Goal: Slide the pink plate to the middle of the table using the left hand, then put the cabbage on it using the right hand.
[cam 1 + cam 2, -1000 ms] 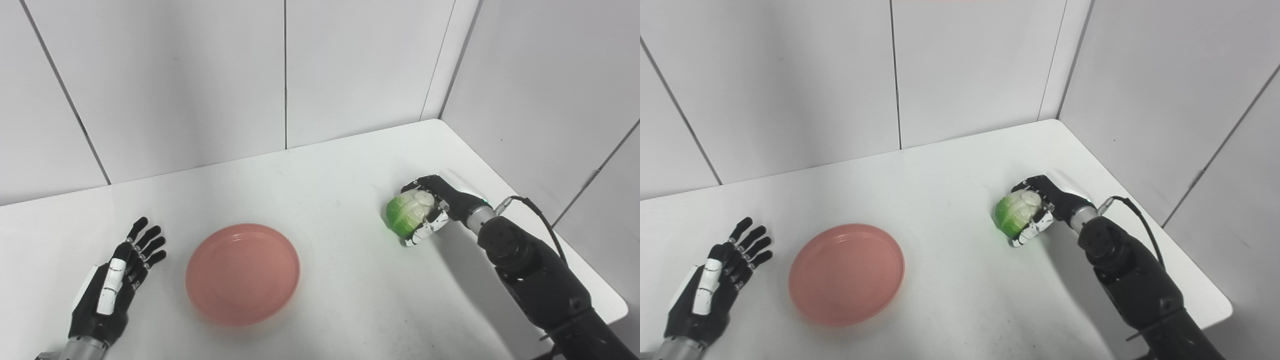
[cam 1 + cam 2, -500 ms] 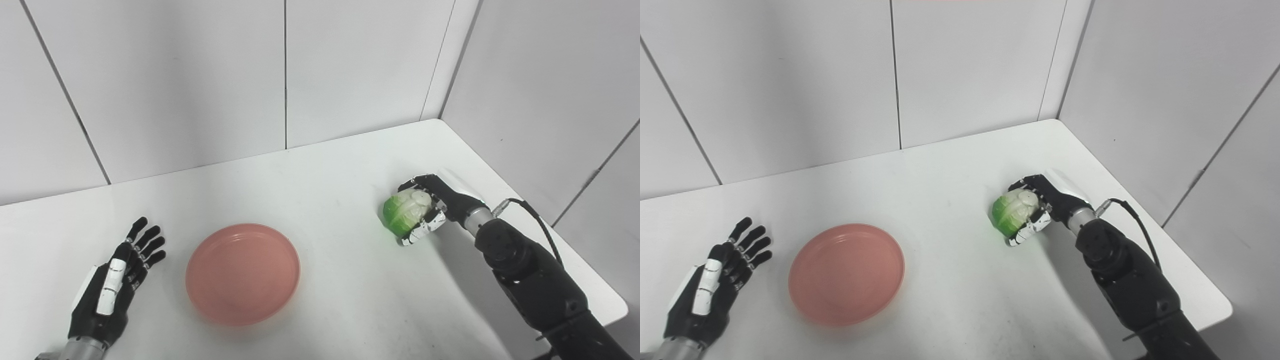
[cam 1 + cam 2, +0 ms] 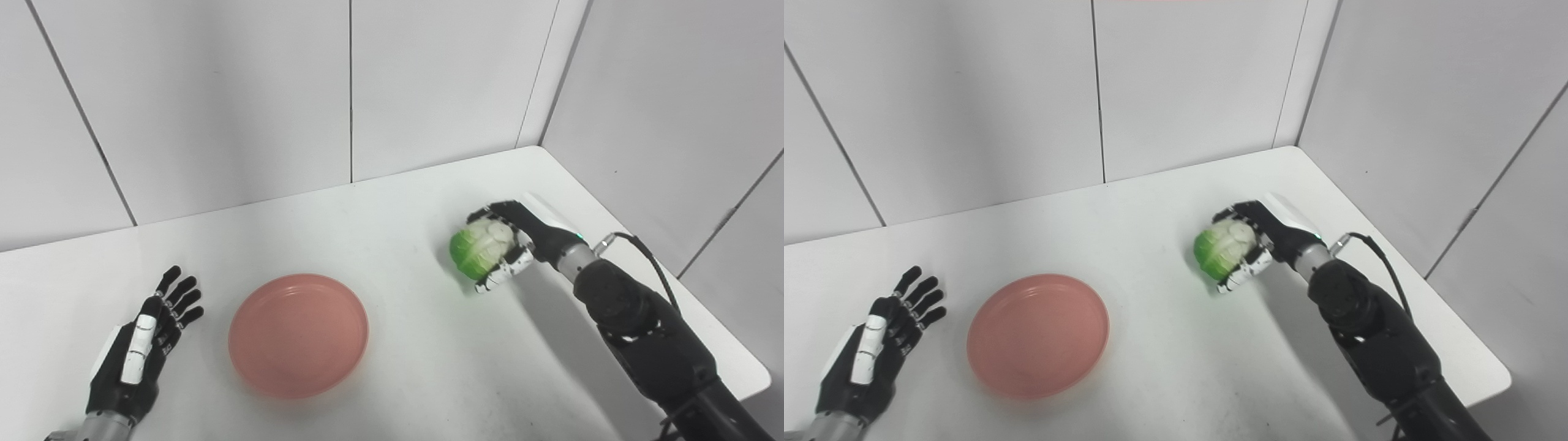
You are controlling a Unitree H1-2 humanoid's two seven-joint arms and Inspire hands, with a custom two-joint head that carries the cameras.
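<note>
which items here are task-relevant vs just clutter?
Task-relevant:
- pink plate, bare, on the table
- cabbage, held by the right hand
- left hand, open, resting left of the plate, not touching it

Clutter:
- none visible; only the white table and wall panels otherwise

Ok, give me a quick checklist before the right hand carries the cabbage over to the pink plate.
1. Cabbage held by the right hand, fingers wrapped around it: ok.
2. Cabbage lifted off the table: cannot tell.
3. Pink plate has nothing in it: ok.
4. Nothing on the table between cabbage and plate: ok.
5. Left hand open, resting beside the plate without touching it: ok.
6. Plate near the middle of the table: ok, slightly to the left.
</note>
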